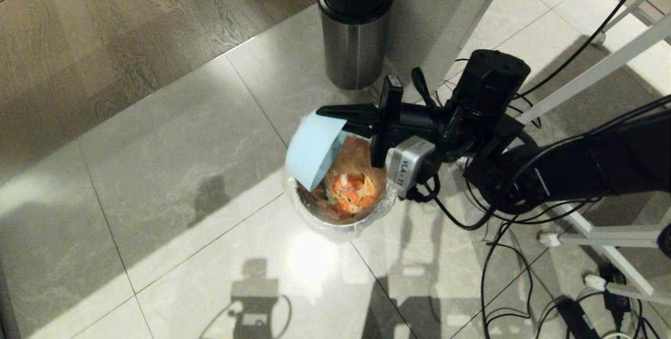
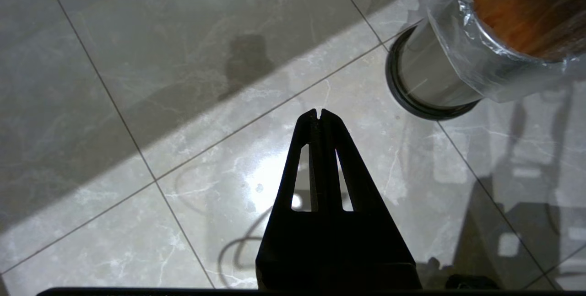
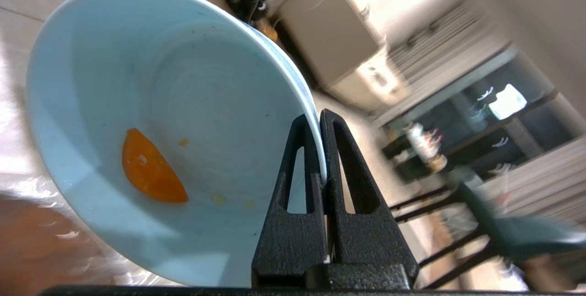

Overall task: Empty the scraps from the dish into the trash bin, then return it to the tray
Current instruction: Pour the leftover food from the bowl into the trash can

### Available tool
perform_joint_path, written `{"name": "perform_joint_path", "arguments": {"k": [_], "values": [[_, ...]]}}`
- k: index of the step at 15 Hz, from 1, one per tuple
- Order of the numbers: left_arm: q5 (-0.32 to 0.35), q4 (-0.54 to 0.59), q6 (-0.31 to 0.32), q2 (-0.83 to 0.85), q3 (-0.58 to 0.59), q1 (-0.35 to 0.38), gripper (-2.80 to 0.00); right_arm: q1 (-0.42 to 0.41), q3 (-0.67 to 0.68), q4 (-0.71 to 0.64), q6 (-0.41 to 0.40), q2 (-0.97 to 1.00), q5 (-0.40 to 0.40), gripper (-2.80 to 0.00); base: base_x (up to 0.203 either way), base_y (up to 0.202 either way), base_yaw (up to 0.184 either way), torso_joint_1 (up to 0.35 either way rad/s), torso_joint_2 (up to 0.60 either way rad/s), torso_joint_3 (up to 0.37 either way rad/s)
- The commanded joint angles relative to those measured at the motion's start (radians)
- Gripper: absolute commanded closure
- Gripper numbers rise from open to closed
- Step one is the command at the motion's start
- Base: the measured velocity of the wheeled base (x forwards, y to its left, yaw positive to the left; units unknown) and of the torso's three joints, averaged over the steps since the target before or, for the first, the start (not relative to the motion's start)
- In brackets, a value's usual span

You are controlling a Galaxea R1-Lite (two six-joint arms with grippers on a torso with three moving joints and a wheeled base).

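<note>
Dish [image 1: 313,150] rim pinched in closed right end effector [image 1: 341,113], tipped over trash bin [image 1: 335,223].

Home: tiled floor [image 1: 173,171], dining chairs [image 3: 503,236]

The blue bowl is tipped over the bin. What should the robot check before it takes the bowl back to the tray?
1. Grip: right gripper pinches the dish rim, one finger each side. Ok.
2. Dish over the trash bin: tilted above its opening. Ok.
3. Dish empty: one orange piece and a few crumbs cling inside. Not ok.
4. Scraps landed in the bin: orange and pale bits lie inside. Ok.
5. Left gripper: shut, holding nothing, beside the bin. Ok.
6. Tray free to receive the dish: not in view. Cannot tell.
</note>
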State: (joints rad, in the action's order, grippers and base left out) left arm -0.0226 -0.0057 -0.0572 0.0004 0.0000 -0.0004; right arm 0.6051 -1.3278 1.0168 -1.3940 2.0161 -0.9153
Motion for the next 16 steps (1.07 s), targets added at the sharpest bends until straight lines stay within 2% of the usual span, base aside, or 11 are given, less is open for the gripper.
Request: {"name": "perform_joint_path", "arguments": {"k": [1,4,5,6,8,9,10,12,14,15,16], "values": [[0.000,0.000,-0.001,0.001,0.000,0.000,0.00,0.000,-0.042,0.009,-0.021,0.025,-0.041,0.00,0.000,0.000,0.000,0.000,0.00,0.000],[0.000,0.000,-0.001,0.001,0.000,0.000,0.00,0.000,-0.052,0.011,-0.026,0.037,-0.063,0.00,0.000,0.000,0.000,0.000,0.00,0.000],[0.000,0.000,-0.001,0.000,0.000,-0.001,0.00,-0.004,-0.066,0.013,0.012,0.038,-0.042,0.00,0.000,0.000,0.000,0.000,0.00,0.000],[0.000,0.000,-0.001,0.000,0.000,0.000,0.00,-0.003,-0.085,0.031,-0.009,0.042,-0.049,0.00,0.000,0.000,0.000,0.000,0.00,0.000],[0.000,0.000,-0.001,0.001,0.000,-0.001,0.00,-0.005,-0.112,0.037,0.010,0.052,-0.062,0.00,0.000,0.000,0.000,0.000,0.00,0.000],[0.000,0.000,-0.001,0.000,0.000,0.000,0.00,0.000,-0.127,0.056,0.000,0.062,-0.093,0.00,0.000,0.000,0.000,0.000,0.00,0.000],[0.000,0.000,-0.001,0.001,0.000,-0.001,0.00,-0.003,-0.147,0.045,0.048,0.064,-0.085,0.00,0.000,0.000,0.000,0.000,0.00,0.000],[0.000,0.000,-0.001,0.001,0.000,0.000,0.00,-0.003,-0.191,0.084,0.017,0.066,-0.092,0.00,0.000,0.000,0.000,0.000,0.00,0.000],[0.000,0.000,-0.001,0.001,0.000,-0.001,0.00,0.000,-0.190,0.110,0.087,0.067,-0.087,0.00,0.000,0.000,0.000,0.000,0.00,0.000],[0.000,0.000,-0.001,0.000,0.000,0.000,0.00,0.006,-0.195,0.138,0.053,0.071,-0.106,0.00,0.000,0.000,0.000,0.000,0.00,0.000],[0.000,0.000,-0.001,0.000,0.000,0.000,0.00,0.008,-0.199,0.136,0.064,0.073,-0.109,0.00,0.000,0.000,0.000,0.000,0.00,0.000]]}}
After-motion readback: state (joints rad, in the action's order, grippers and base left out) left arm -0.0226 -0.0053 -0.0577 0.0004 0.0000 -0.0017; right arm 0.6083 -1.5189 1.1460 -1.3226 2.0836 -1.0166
